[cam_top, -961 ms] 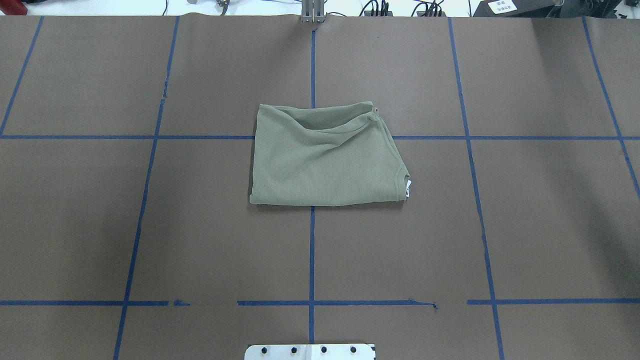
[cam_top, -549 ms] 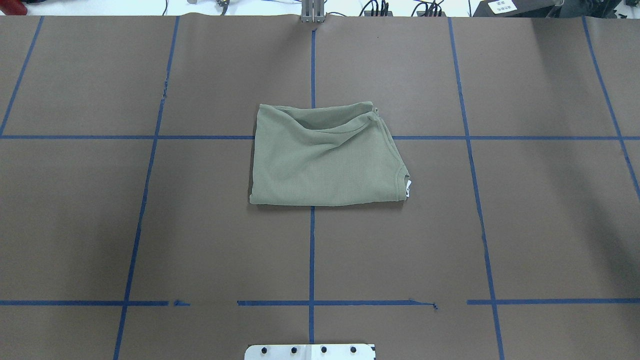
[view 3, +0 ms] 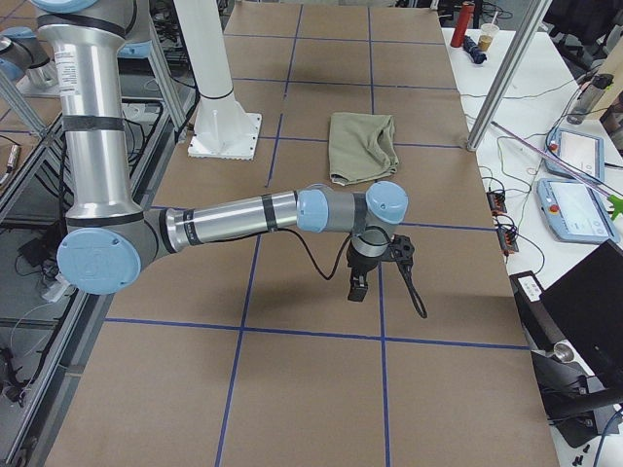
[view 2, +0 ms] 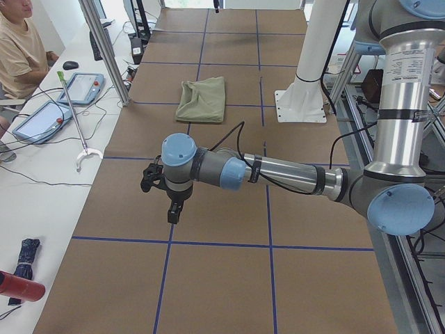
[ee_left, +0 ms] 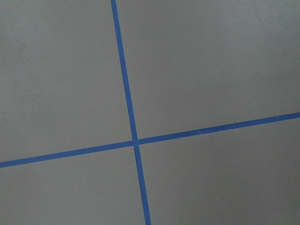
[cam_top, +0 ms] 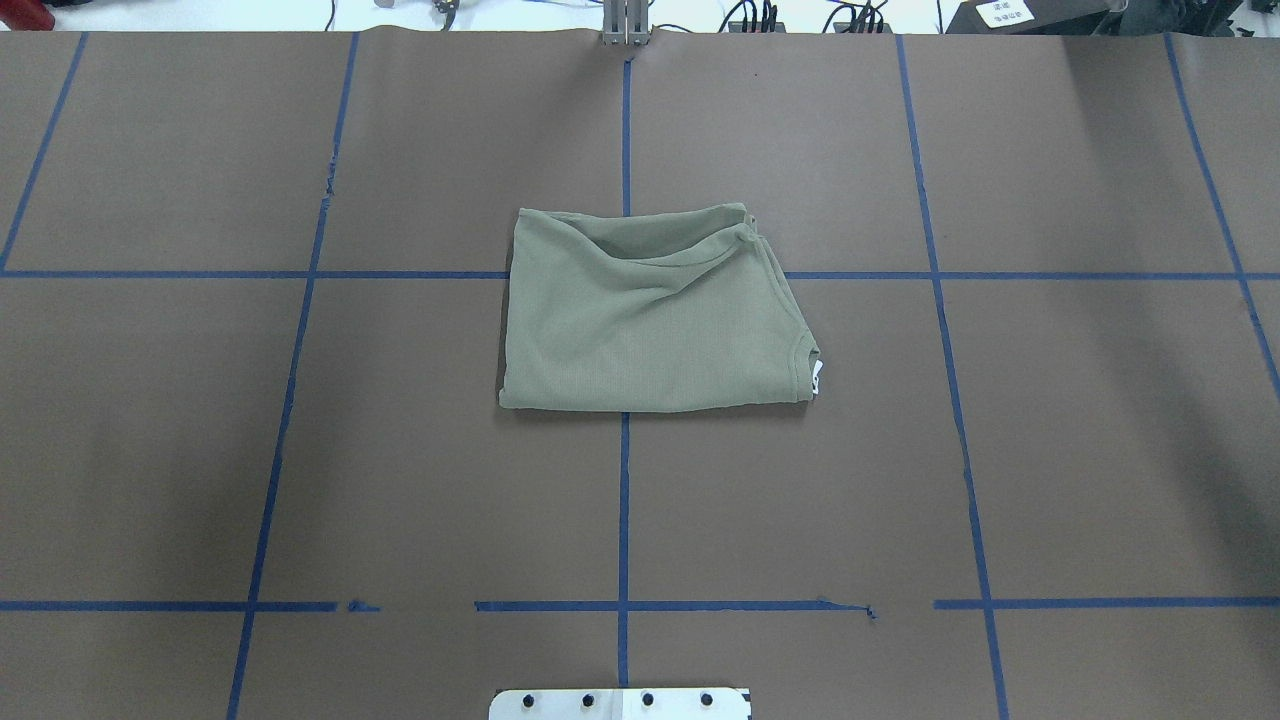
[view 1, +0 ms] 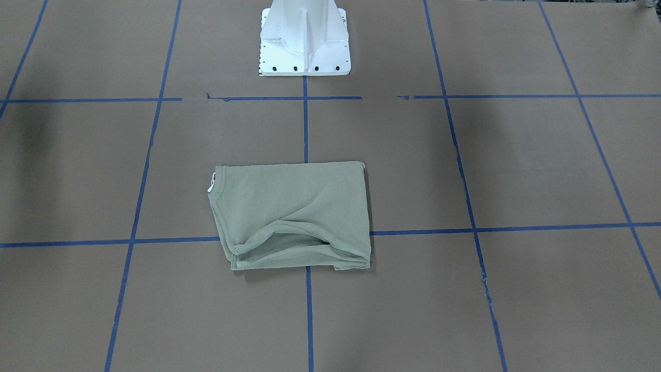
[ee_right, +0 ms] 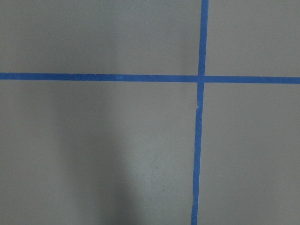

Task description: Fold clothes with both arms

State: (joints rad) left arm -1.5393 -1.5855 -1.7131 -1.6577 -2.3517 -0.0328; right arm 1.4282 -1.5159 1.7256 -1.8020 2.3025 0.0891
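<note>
Though both show only in the side views, where whether they are parted or clenched cannot be told, the left gripper (view 2: pixel 172 214) and right gripper (view 3: pixel 357 288) hang over the brown table (cam_top: pixel 1080 430), holding nothing. Well apart from both, the folded shirt (cam_top: pixel 650 330) lies mid-table across blue tape lines (cam_top: pixel 623 500), its white tag (cam_top: pixel 817 378) at the right edge, beyond the white pedestal (view 1: pixel 304 46).

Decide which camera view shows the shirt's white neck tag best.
The overhead exterior view: the neck tag juts clearly from a corner of the folded shirt. The front-facing view shows only a thinner sliver. In both side views the shirt is too small to tell. The wrist views show only taped table.
</note>
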